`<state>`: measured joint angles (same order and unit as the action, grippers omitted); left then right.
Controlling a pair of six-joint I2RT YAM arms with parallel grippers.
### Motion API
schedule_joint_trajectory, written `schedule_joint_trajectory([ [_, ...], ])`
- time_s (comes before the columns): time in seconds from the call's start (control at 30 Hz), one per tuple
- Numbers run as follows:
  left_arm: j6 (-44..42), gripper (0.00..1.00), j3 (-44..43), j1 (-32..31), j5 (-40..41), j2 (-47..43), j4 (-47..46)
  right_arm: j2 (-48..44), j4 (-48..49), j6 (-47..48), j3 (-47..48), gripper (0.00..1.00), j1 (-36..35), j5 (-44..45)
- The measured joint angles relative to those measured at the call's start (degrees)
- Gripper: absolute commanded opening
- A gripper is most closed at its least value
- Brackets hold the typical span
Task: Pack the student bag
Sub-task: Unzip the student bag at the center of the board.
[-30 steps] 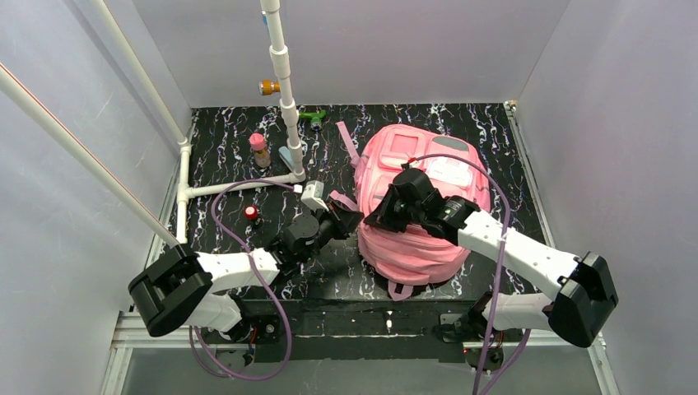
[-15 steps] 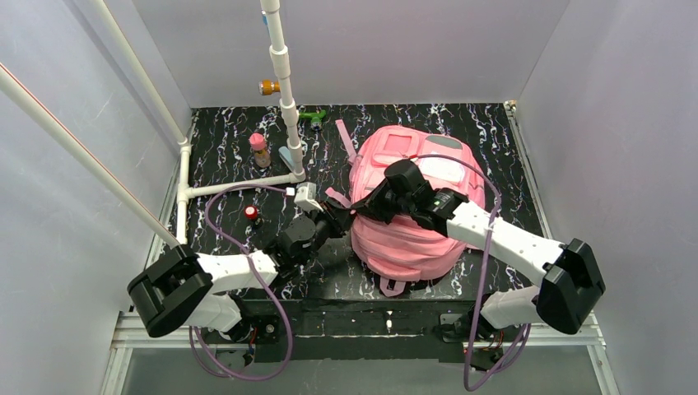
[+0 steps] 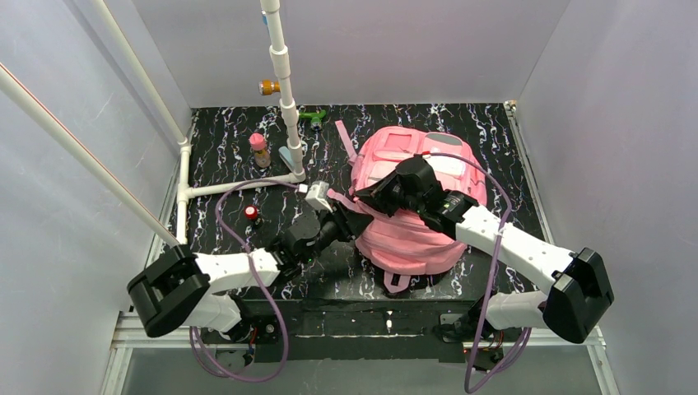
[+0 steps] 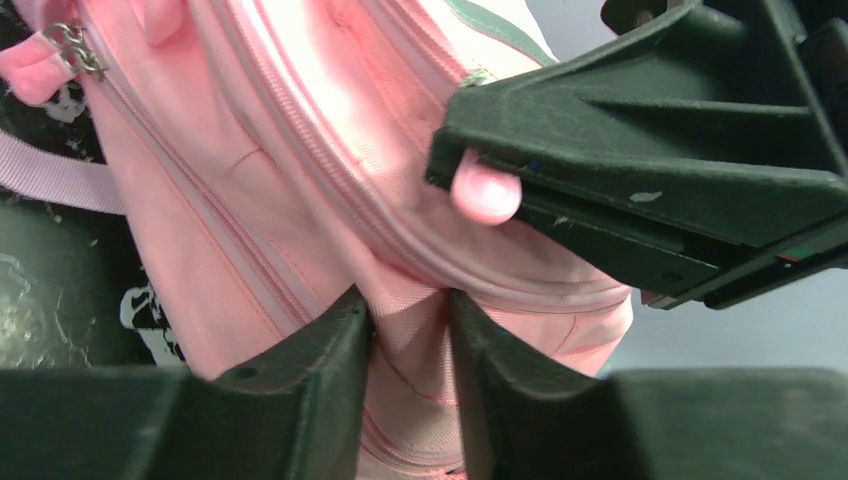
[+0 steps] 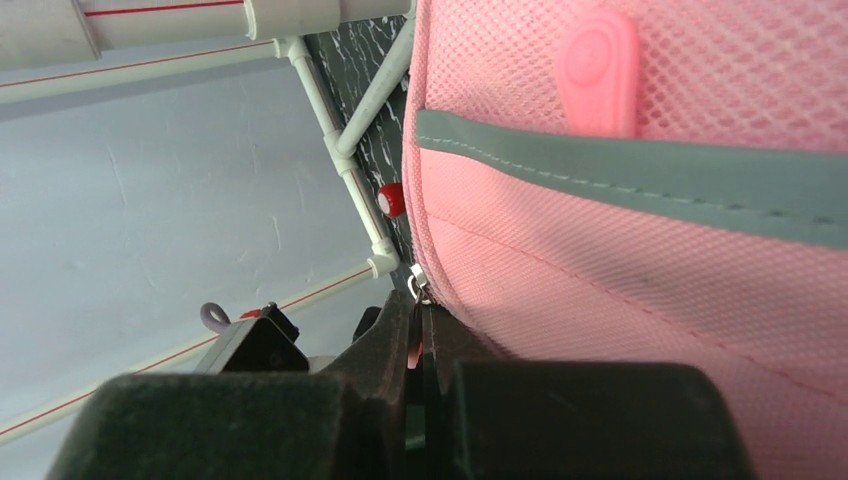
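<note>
Top external: I see the student bag [image 3: 416, 243] right of centre, left gripper [image 3: 349, 219] and right gripper [image 3: 368, 197] at its left side. Left wrist: my left fingers [image 4: 320, 340] are closing on a fabric fold [image 4: 408, 330]; the right ones clamp a pink zip pull [image 4: 485, 190]. Right wrist: jaws seemingly pressed together, dim.

The pink student bag [image 3: 411, 245] lies front-up on the black marbled table [image 3: 230, 148].

Pale grey walls [image 3: 395, 49] close in the black desk [image 3: 502, 132] with white marble veins on three sides. White pipes [image 3: 287, 107] stand at its far left, perhaps forming a frame. The light is even.
</note>
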<state>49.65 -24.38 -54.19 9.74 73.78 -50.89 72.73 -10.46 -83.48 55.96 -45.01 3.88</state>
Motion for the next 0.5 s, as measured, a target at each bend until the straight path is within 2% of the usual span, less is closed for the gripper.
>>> schedule_joint_trajectory([
  [0.07, -0.02, 0.03, -2.23, 0.24, -1.03, 2.27, 0.92, 0.28, -0.09, -0.39, 0.0, 0.01, 0.0, 0.17],
  [0.1, -0.22, 0.0, -3.58, 0.52, -1.66, 3.65, 1.36, 0.31, -0.26, -0.55, 0.02, 0.01, 0.0, 0.48],
  [0.33, -1.38, 0.0, -5.35, 1.03, -2.86, 6.25, 2.16, 2.47, -5.44, -2.47, 3.1, 0.01, -0.46, 4.09],
  [0.5, -2.51, 0.0, -4.24, 1.05, 2.29, 5.33, 2.54, 13.33, -13.0, -2.97, 14.97, 0.01, -0.68, 4.79],
])
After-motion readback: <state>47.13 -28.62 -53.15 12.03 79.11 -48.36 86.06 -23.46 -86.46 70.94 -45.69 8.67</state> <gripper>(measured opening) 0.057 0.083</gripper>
